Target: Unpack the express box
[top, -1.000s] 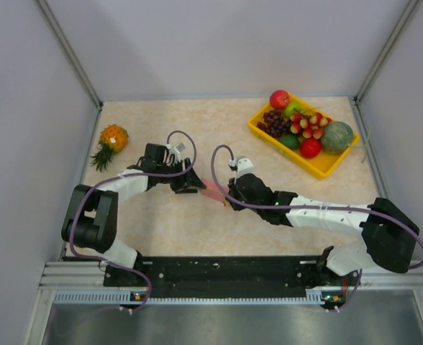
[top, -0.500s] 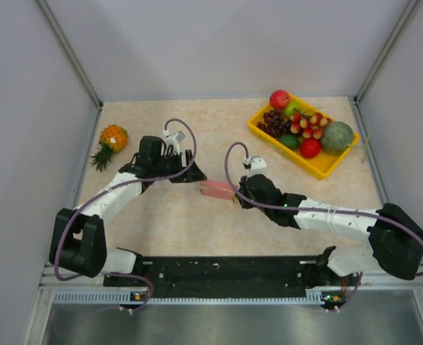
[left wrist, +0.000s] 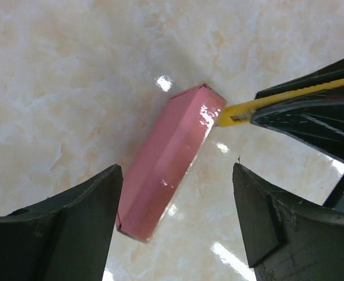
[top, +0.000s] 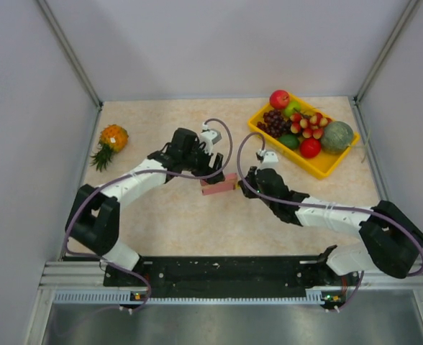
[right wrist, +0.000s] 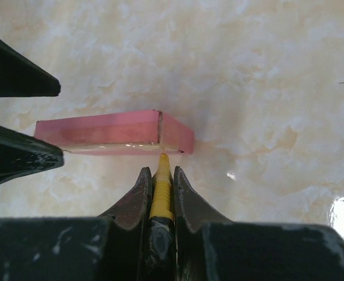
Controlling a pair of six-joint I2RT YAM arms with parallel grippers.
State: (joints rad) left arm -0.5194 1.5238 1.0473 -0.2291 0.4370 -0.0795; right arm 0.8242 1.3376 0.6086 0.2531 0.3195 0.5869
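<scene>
The express box is a small flat pink carton lying on the marble tabletop. My left gripper hovers over it, open, with the box between its spread fingers and close to the left one; nothing is gripped. My right gripper comes in from the right, shut on a yellow utility knife. The knife's tip touches the box's end by a corner seam. Both left fingers show at the left edge of the right wrist view.
A yellow tray of assorted fruit stands at the back right, with a melon and an apple on it. A small pineapple lies at the back left. Grey walls close in the table on three sides.
The left arm has swung right until its gripper is over the box, and its jaws have spread wider. The right gripper has shifted to the right, still holding the knife.
</scene>
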